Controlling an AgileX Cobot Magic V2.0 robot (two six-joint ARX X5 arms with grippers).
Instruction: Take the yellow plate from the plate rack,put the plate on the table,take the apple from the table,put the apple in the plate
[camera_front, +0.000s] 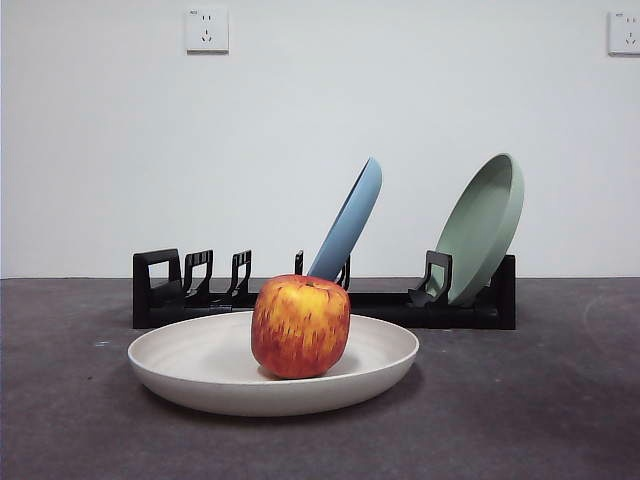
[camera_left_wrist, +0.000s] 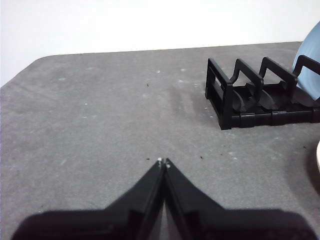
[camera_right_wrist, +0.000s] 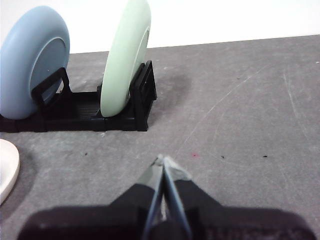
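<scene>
Sits upright at the middle of the yellow plate, the apple, with the plate flat on the table just in front of the plate rack. At roughly one and two o'clock from the apple, leaning in their slots: blue plate, pale green plate. Pinched together and empty, well clear of everything: left gripper, right gripper. Little left to spoil; judged risks only a nudge rolling the round apple, or knocking a leaning plate.
</scene>
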